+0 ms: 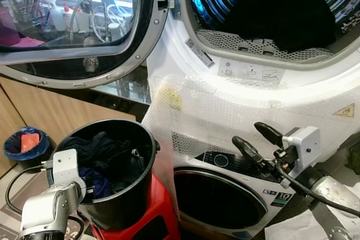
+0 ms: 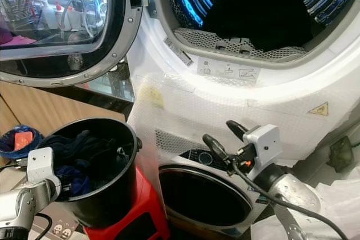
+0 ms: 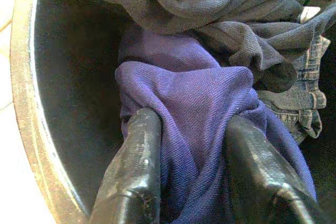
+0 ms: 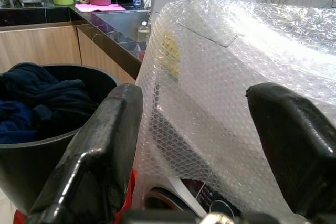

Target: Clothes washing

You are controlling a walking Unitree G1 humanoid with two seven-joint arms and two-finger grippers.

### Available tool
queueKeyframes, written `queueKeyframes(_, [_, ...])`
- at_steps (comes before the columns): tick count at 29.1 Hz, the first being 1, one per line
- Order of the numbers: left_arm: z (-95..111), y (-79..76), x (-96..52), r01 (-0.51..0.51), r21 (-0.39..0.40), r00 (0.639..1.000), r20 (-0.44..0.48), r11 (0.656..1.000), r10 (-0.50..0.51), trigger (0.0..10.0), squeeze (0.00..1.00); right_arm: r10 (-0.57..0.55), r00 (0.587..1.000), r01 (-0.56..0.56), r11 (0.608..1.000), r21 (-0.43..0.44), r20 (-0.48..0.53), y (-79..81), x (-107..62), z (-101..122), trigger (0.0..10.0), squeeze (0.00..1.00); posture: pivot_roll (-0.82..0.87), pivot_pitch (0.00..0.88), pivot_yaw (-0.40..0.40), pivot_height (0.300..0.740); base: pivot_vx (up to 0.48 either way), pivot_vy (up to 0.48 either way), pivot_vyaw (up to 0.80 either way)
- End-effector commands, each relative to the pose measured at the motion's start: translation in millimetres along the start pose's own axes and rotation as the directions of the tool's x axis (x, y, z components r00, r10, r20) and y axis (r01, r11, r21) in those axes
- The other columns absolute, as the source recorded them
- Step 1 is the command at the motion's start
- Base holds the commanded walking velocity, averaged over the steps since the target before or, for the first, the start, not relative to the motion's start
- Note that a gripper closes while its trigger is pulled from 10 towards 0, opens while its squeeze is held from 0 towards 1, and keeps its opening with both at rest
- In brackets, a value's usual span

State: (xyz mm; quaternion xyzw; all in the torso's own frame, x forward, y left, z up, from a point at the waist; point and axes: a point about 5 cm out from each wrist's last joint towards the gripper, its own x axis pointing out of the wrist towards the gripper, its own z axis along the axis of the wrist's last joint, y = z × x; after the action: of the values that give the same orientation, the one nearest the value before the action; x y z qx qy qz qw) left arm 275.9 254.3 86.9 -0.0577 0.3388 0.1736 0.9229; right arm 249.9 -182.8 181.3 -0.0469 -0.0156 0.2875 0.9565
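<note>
- The left claw (image 3: 191, 171) is down inside the black bucket (image 1: 126, 198), its fingers open around a purple garment (image 3: 194, 87) that lies directly between them.
- The right claw (image 1: 256, 139) hangs spread and empty beside the machine.
- The open drum (image 1: 270, 9) lies above and right of the bucket, so the left arm must lift across.

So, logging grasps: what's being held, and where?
Left gripper is open around a fold of the purple cloth in the bucket, holding nothing yet. Right gripper is open, empty.

Two shiny silver arms with white boxes at the wrists, long black fingers (image 1: 256, 141) and thin black cables (image 1: 11, 186)
</note>
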Motion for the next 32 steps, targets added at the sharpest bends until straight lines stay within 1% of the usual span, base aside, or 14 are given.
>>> queueKeyframes(1, [2.5, 0.7, -0.8, -0.004, 0.004, 1.000, 0.006, 1.000, 0.004, 0.0, 0.00, -0.010, 1.000, 0.010, 1.000, -0.013, 0.019, -2.6, -1.7, 7.2, 10.0, 0.00, 0.00, 0.101, -0.004, 0.740, 0.000, 0.000, 0.00])
queueKeyframes(32, [10.0, -2.0, -3.5, 0.005, 0.010, 0.999, 0.044, 1.000, -0.005, 0.0, 0.00, -0.007, 1.000, 0.007, 1.000, -0.004, 0.025, -2.7, 0.3, 7.0, 10.0, 0.00, 0.01, 0.079, -0.005, 0.740, 0.000, 0.000, 0.00])
